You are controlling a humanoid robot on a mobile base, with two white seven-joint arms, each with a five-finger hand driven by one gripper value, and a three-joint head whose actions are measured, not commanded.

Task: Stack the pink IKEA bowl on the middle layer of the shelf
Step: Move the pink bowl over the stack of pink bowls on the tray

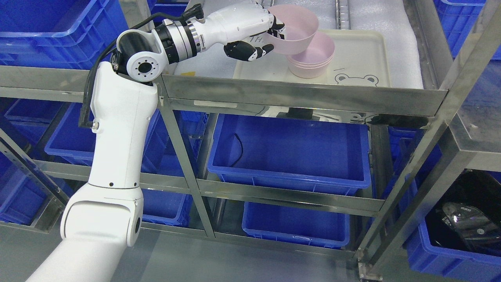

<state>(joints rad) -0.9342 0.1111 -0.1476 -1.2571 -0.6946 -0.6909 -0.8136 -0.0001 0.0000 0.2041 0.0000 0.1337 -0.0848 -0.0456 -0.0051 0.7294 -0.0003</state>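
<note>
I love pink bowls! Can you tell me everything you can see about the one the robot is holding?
The held pink bowl is pale pink, smooth and slightly see-through, likely plastic, with a round open rim and deep sloping sides. It looks empty. The left hand grips its near side, fingers over the rim and thumb underneath. It is tilted and lifted, hovering just above and left of a stack of pink bowls on the cream tray, not yet nested into it.

This looks like a storeroom or a robot test lab. There are shiny metal shelves (pixel 301 98) with lots of big blue plastic bins (pixel 289 156) on them and all around. A white robot arm (pixel 117 149) reaches up to one shelf.
</note>
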